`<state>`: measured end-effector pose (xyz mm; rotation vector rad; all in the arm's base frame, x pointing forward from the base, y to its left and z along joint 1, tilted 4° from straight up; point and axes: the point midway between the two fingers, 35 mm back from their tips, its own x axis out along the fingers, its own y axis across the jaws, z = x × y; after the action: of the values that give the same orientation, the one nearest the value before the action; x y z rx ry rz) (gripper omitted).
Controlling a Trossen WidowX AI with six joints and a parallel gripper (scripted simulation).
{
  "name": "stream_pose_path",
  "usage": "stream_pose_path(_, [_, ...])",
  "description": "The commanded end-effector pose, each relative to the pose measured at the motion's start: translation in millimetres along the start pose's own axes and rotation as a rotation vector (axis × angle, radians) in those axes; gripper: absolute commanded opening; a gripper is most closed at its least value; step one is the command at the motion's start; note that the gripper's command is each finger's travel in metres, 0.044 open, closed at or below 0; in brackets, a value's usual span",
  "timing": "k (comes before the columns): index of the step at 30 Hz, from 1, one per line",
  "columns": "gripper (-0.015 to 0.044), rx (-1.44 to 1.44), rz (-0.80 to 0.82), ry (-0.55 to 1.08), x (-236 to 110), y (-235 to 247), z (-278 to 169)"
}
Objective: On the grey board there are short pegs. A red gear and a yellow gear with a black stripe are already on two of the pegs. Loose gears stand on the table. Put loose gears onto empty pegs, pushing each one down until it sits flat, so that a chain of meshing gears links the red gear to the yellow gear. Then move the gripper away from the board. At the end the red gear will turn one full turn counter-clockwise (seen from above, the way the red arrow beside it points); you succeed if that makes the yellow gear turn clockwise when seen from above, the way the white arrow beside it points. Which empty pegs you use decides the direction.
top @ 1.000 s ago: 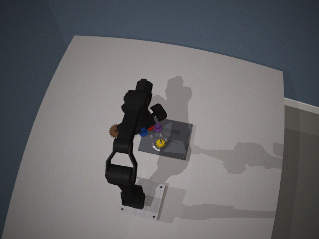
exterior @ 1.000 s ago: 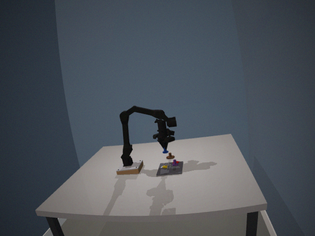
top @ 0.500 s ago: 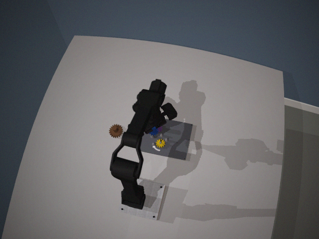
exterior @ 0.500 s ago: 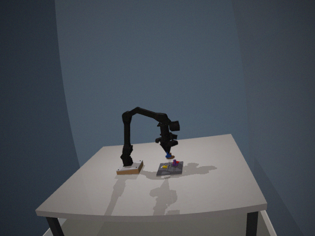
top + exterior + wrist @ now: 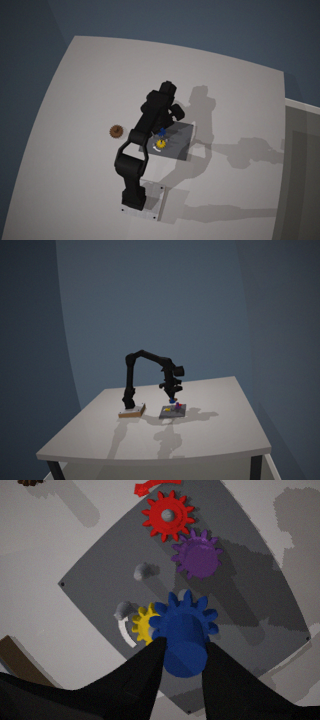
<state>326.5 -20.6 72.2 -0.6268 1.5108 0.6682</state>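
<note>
My gripper (image 5: 184, 647) (image 5: 171, 397) is shut on the upright handle of the blue gear (image 5: 187, 617) (image 5: 162, 132) (image 5: 172, 401), holding it above the grey board (image 5: 100, 582) (image 5: 179, 152) (image 5: 165, 415). In the wrist view it overlaps the yellow gear (image 5: 142, 628) (image 5: 163, 145) (image 5: 167, 409). The purple gear (image 5: 201, 560) (image 5: 177, 406) is on the board beside the red gear (image 5: 156, 521) (image 5: 180, 404); their teeth appear to meet. Bare pegs show at the middle (image 5: 142, 572) and near the white arrow (image 5: 122, 610); another peg is partly hidden behind the blue gear. The arm hides red and purple in the top view.
The brown gear (image 5: 116, 133) (image 5: 31, 482) stands on the table left of the board in the top view. The robot's base plate (image 5: 155, 197) (image 5: 131, 414) is near the board. The purple gear's handle rises above the board.
</note>
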Motion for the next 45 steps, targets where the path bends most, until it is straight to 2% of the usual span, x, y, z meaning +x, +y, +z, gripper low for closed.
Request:
stream_pose_path(1, [0.0, -0.004, -0.003, 0.002, -1.8, -1.9, -0.2])
stream_pose_path(17, [0.0, -0.013, -0.003, 0.002, -1.0, -2.0, -0.1])
stream_pose_path(31, [0.0, -0.228, -0.002, 0.002, 17.2, -2.0, -0.6])
stream_pose_path(38, [0.0, -0.174, -0.002, 0.002, 25.8, -2.5, -0.4])
stream_pose_path(45, [0.0, -0.002, -0.002, 0.002, 36.3, -2.0, 0.1])
